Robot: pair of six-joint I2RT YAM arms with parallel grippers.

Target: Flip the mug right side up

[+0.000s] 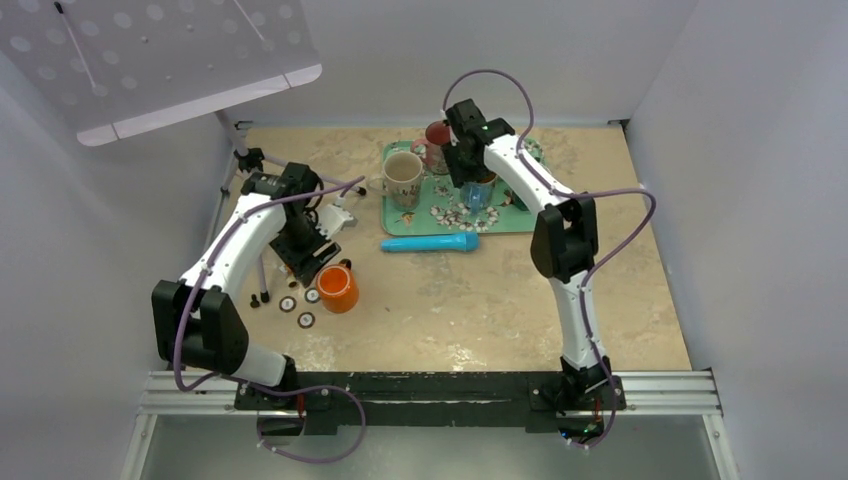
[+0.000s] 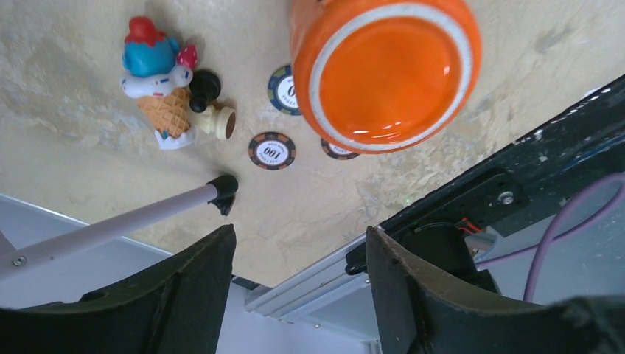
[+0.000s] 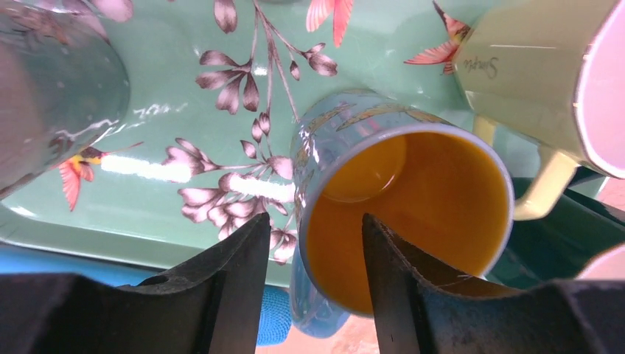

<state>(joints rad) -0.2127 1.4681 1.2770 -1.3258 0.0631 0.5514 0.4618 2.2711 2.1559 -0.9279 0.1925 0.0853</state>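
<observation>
An orange mug stands upside down on the table, left of centre. In the left wrist view its glossy base with a white ring faces the camera. My left gripper hangs just behind the mug, open and empty, and its fingertips stop short of the mug. My right gripper is over the green floral tray, open. Its jaws straddle the rim of a blue mug with an orange inside, one finger over the mug's mouth and one outside.
A cream mug and other mugs also stand on the tray. A blue cylinder lies in front of the tray. Poker chips, an ice-cream toy and a tripod leg lie beside the orange mug.
</observation>
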